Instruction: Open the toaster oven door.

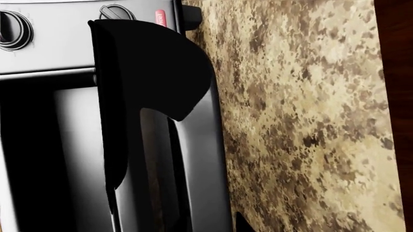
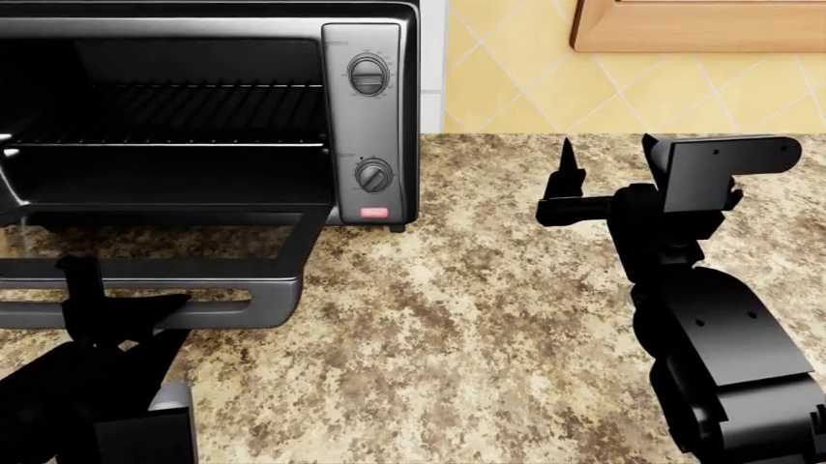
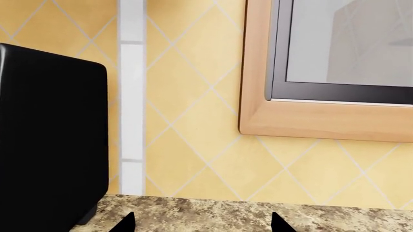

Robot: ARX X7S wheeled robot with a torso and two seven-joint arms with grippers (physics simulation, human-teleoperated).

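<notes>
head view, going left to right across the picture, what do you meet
left pincer by the toaster oven door → upper knob and lower knob of the toaster oven → bare granite counter → right pincer → wooden cabinet frame

Everything I see is evenly and brightly lit, with crisp rendered edges, no blur and no bending toward the borders, and the speckled counter [image 2: 490, 319] carries almost no cast shadows beneath my arms. My own left gripper [image 1: 139, 72] reads as flat featureless black in my left wrist view, so I can hardly make out its shape. The toaster oven [image 2: 368, 116] interior is dark, and soft pale streaks gleam along the toaster oven door [image 1: 200, 159].
</notes>
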